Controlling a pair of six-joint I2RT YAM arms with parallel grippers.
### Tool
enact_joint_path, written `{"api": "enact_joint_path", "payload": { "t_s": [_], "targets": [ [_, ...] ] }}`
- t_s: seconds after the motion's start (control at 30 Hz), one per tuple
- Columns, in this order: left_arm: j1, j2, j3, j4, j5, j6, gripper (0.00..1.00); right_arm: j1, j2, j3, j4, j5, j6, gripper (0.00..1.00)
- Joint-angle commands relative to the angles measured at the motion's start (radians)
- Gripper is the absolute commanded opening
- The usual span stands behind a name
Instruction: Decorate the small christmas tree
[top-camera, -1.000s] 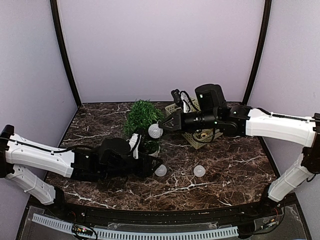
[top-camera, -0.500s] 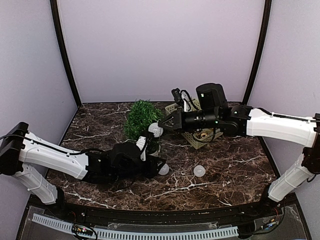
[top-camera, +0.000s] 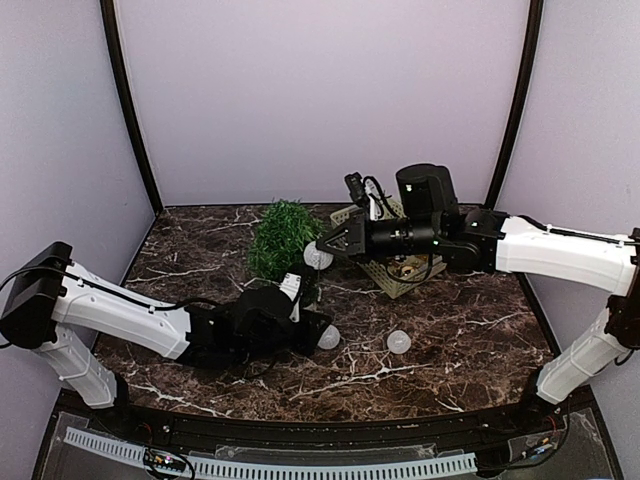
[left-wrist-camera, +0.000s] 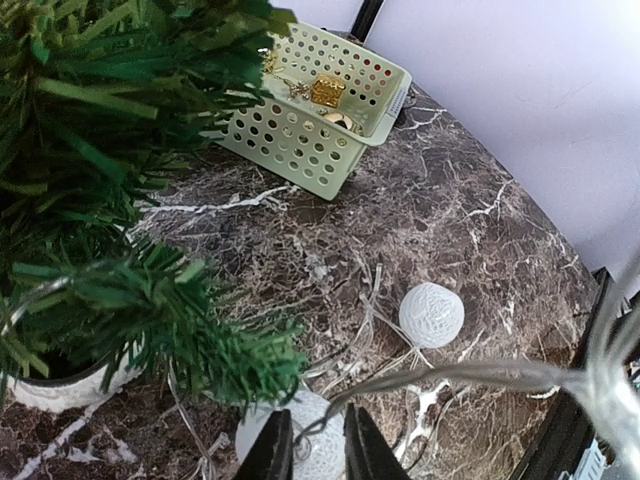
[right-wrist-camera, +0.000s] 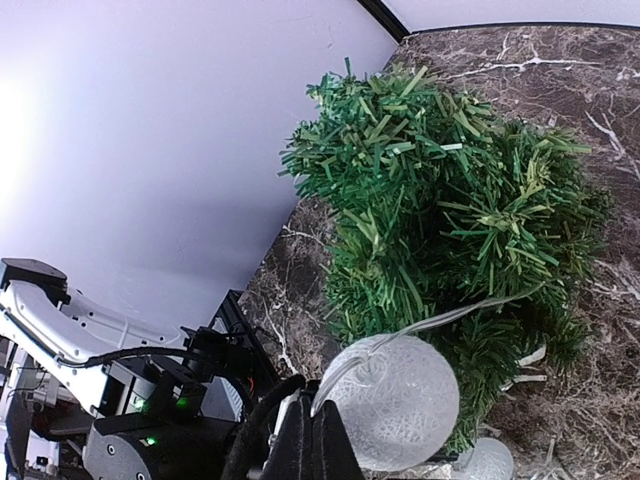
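Note:
The small christmas tree (top-camera: 284, 234) stands in its white pot (left-wrist-camera: 55, 392) at mid table; it also shows in the right wrist view (right-wrist-camera: 450, 200). My right gripper (top-camera: 326, 247) is shut on the clear wire of a light string, right at a white woven ball (right-wrist-camera: 400, 400) that hangs against the tree's right side. My left gripper (left-wrist-camera: 318, 448) is low by the pot, its jaws nearly together on the same wire (left-wrist-camera: 460, 375) just above a second white ball (left-wrist-camera: 250, 435). A third ball (top-camera: 399, 342) lies on the table to the right.
A pale green perforated basket (top-camera: 398, 272) with gold ornaments sits behind the right arm, right of the tree; it also shows in the left wrist view (left-wrist-camera: 300, 140). Loose clear wire trails over the dark marble tabletop (top-camera: 200, 250). Purple walls enclose the back and sides.
My left arm has reached further right, up to the pot and the lower ball. My right gripper has lifted its ball a little up and right along the tree.

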Motion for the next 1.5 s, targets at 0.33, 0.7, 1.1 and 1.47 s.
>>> {"api": "enact_joint_path", "payload": {
  "t_s": [0.33,0.7,1.1,1.47],
  "targets": [
    [0.003,-0.036,0.027,-0.047,-0.038,0.028,0.0,0.008,-0.05,-0.005,0.016,0.009,-0.012,0.0],
    [0.006,-0.312,-0.094,-0.195,0.144,0.045,0.0,0.008,-0.027,0.021,-0.033,-0.014,-0.07,0.0],
    [0.101,-0.567,-0.066,-0.414,0.274,-0.068,0.0,0.029,0.026,0.065,-0.06,0.006,-0.112,0.0],
    [0.158,-0.676,0.011,-0.547,0.318,-0.127,0.0,0.029,-0.088,0.01,-0.113,0.111,-0.169,0.67]
  ]
}}
